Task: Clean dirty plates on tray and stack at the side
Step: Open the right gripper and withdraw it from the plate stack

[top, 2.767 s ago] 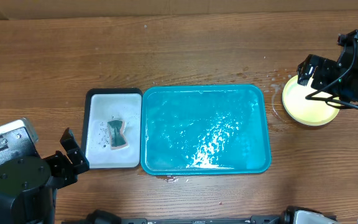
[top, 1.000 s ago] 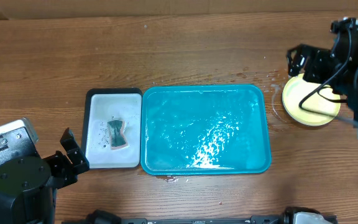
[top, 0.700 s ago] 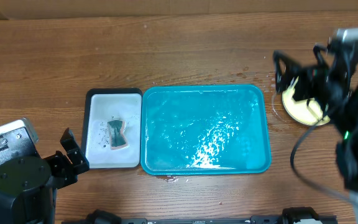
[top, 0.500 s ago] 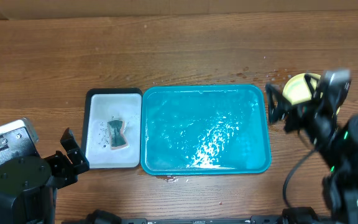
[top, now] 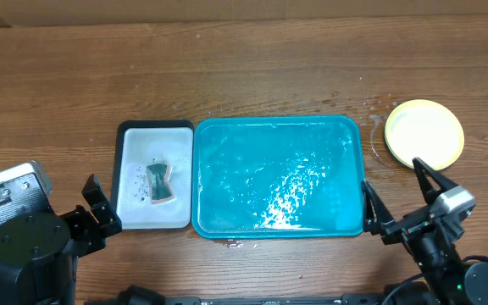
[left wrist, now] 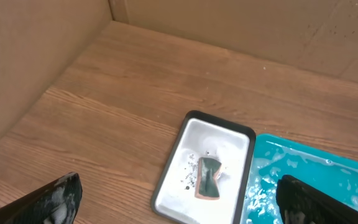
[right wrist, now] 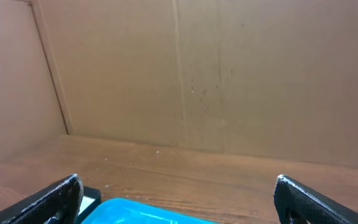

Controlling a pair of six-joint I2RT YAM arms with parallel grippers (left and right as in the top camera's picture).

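Left gripper (top: 100, 203) and right gripper (top: 391, 174) are hovering, jaws spread, empty. Plates (top: 424, 133) are sitting stacked at the tray's (top: 280, 124) two o'clock; a careless right swing is risking toppling them.

Yellow-green-rimmed plate (top: 424, 134) flat, just right of wet teal tray (top: 280, 175).

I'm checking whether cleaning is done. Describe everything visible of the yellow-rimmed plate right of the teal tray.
The plate is round and shallow, with a yellow-green rim and a pale, clean-looking centre. It lies flat on the wooden table, right of the teal tray and apart from it. Nothing else touches it. Whether other plates lie beneath cannot be told.
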